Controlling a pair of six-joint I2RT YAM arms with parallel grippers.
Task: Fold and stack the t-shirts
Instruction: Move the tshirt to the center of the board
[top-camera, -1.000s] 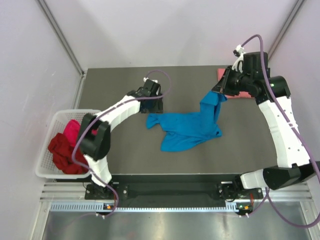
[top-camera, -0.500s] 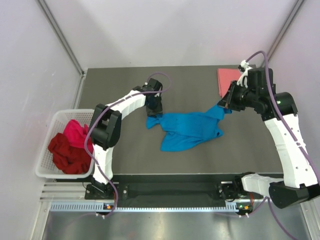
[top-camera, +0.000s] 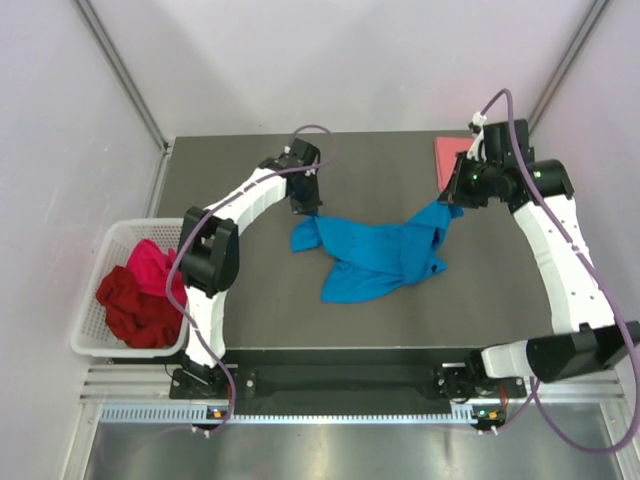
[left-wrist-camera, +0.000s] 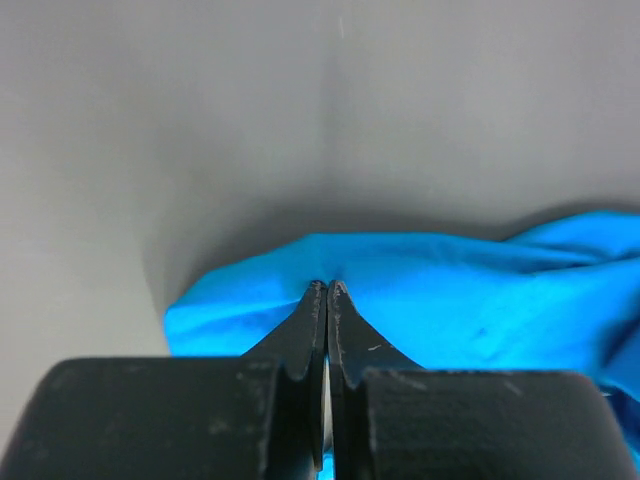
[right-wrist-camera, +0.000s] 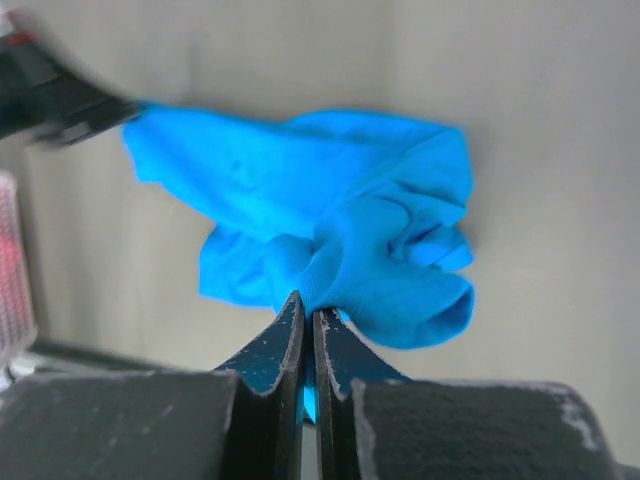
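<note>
A bright blue t-shirt (top-camera: 378, 256) lies crumpled on the dark table, stretched between both grippers. My left gripper (top-camera: 306, 209) is shut on its left corner; in the left wrist view the jaws (left-wrist-camera: 327, 286) pinch the blue cloth (left-wrist-camera: 450, 300). My right gripper (top-camera: 452, 203) is shut on the shirt's right end, which hangs bunched below the jaws (right-wrist-camera: 307, 300) in the right wrist view, where the blue shirt (right-wrist-camera: 300, 190) trails away. A folded salmon pink t-shirt (top-camera: 447, 158) lies flat at the back right. A dark red t-shirt (top-camera: 130, 308) and a magenta one (top-camera: 148, 264) sit in the basket.
The white lattice basket (top-camera: 110, 238) stands off the table's left edge. Bare dark table (top-camera: 240, 300) surrounds the blue shirt. Pale walls close in the back and sides. Purple cables loop above both arms.
My left gripper has closed on the blue shirt's left corner and drawn it slightly towards the back. My right gripper has shifted forward and down, still holding the shirt's right end.
</note>
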